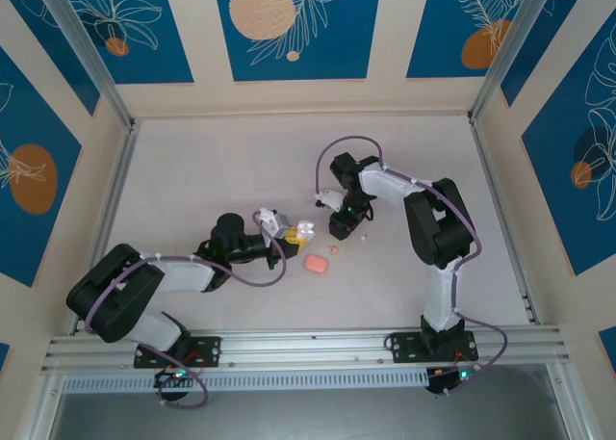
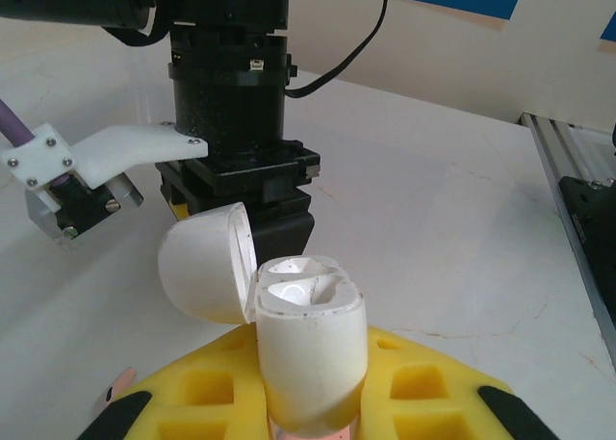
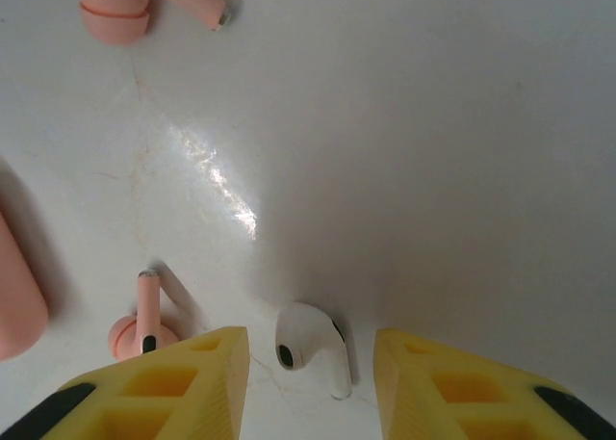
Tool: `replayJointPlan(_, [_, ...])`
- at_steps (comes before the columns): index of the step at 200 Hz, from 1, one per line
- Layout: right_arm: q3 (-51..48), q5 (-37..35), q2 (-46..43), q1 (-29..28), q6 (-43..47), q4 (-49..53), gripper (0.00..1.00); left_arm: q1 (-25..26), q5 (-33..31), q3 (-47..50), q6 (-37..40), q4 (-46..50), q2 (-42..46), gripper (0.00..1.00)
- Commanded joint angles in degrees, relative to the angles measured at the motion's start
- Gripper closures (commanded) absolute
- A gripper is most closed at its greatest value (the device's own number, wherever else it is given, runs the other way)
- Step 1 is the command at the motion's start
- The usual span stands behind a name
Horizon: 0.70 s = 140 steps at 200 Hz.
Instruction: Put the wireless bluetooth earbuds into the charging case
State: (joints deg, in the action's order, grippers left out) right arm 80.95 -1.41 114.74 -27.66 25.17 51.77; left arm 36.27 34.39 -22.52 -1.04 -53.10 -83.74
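My left gripper (image 2: 313, 406) is shut on a white charging case (image 2: 310, 349), held upright with its lid (image 2: 204, 262) swung open and both wells empty; from above the case (image 1: 304, 231) sits at the fingertips. My right gripper (image 3: 310, 368) is open, low over the table, its yellow fingers (image 3: 183, 382) either side of a white earbud (image 3: 310, 349) lying on the table. Two pink earbuds (image 3: 144, 324) (image 3: 144, 2) lie nearby. A pink case (image 1: 315, 264) lies shut on the table in front of both grippers.
The right arm's black wrist (image 2: 236, 122) stands close behind the held case. A metal rail (image 1: 308, 344) runs along the near edge, and frame posts (image 1: 111, 93) flank the white table (image 1: 221, 170).
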Motion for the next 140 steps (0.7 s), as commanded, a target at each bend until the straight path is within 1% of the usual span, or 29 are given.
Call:
replayJointPlan(1, [1.9, -0.2, 1.7, -0.6, 1.1, 1.2, 0.6, -0.4, 0.0, 0.2, -0.2, -0.5, 1.1, 0.82])
replayJointPlan(22, [2.1, -0.6, 2.5, -0.9, 0.8, 1.3, 0.61, -0.4, -0.1, 0.1, -0.3, -0.3, 1.2, 0.82])
replayJointPlan(54, [2.7, -1.0, 3.3, -0.8, -1.1, 1.2, 0.66, -0.4, -0.2, 0.0, -0.4, 0.2, 1.5, 0.82])
replayJointPlan(78, [2.8, -1.5, 3.5, -0.8, -2.5, 0.9, 0.74, -0.5, -0.2, -0.1, -0.3, 0.7, 1.7, 0.82])
replayJointPlan(99, [2.8, -1.9, 3.4, -0.7, -3.3, 0.8, 0.77, -0.4, -0.2, -0.2, 0.0, 1.6, 2.0, 0.82])
replayJointPlan(140, [1.5, -1.9, 1.5, 0.0, -6.2, -0.2, 0.78, -0.4, -0.4, -0.6, 1.0, 3.4, 2.5, 0.81])
